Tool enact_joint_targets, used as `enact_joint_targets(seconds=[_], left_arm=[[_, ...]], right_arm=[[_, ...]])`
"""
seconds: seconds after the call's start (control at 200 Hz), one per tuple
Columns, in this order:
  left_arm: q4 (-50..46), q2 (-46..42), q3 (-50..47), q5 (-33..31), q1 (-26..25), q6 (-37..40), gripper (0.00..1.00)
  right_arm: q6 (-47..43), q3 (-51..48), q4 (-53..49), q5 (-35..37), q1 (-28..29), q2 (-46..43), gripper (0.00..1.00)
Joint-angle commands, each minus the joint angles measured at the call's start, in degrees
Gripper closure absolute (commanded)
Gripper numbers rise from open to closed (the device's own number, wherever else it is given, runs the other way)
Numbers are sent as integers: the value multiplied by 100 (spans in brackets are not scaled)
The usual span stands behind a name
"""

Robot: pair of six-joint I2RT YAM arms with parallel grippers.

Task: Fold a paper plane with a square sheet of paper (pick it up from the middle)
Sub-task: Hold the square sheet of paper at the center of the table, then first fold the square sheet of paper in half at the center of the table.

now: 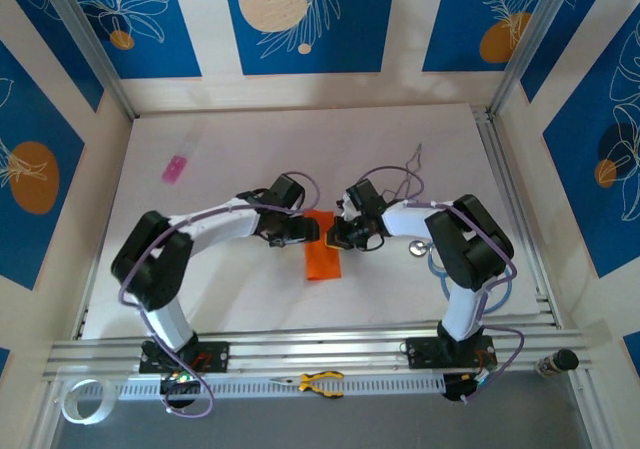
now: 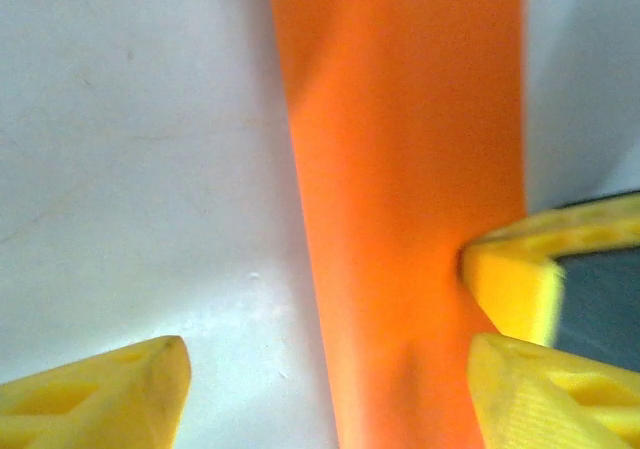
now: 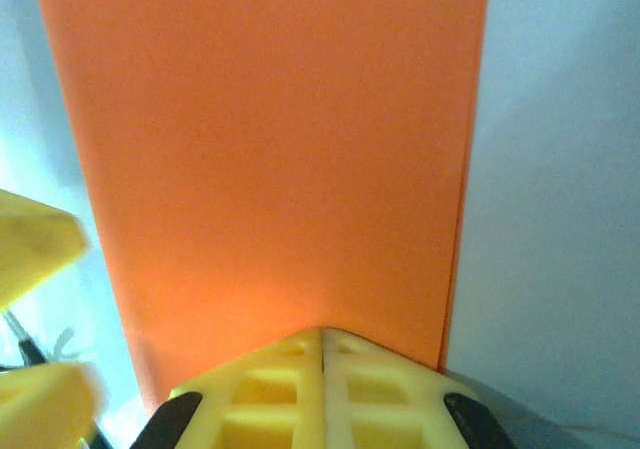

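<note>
Right tool [image 3: 322,384], closest to its own wrist camera: yellow fingers pressed together with no gap, tips at the right edge of the square sheet of paper [image 1: 322,257], nothing visibly pinched between them; the sheet reads as a narrow folded orange strip lying flat on the white worktop [image 1: 250,294], mid-scene between the two tools; left tool [image 2: 328,359] stands wide, straddling the strip, one finger over bare worktop, the other at the strip's far side beside the right tool, gripping nothing; judged step: folding a long edge inward, no plane yet; to do it well, let the shut tool pin the strip, close the left low on one layer only, lift rather than drag; thin paper likely to slide or buckle.
</note>
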Motion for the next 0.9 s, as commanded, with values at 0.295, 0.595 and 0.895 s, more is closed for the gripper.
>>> enact_joint_targets(seconds=[0.295, 0.595, 0.895], left_arm=[[2421, -668, -935, 1779, 455, -654, 82], [3139, -135, -1173, 2062, 459, -919, 100], [3378, 279, -1413, 2046, 442, -894, 100]], right_arm=[[-803, 528, -1220, 12, -141, 490, 100], [-571, 363, -1091, 58, -104, 474, 100], [-564, 305, -1124, 47, -148, 439, 100]])
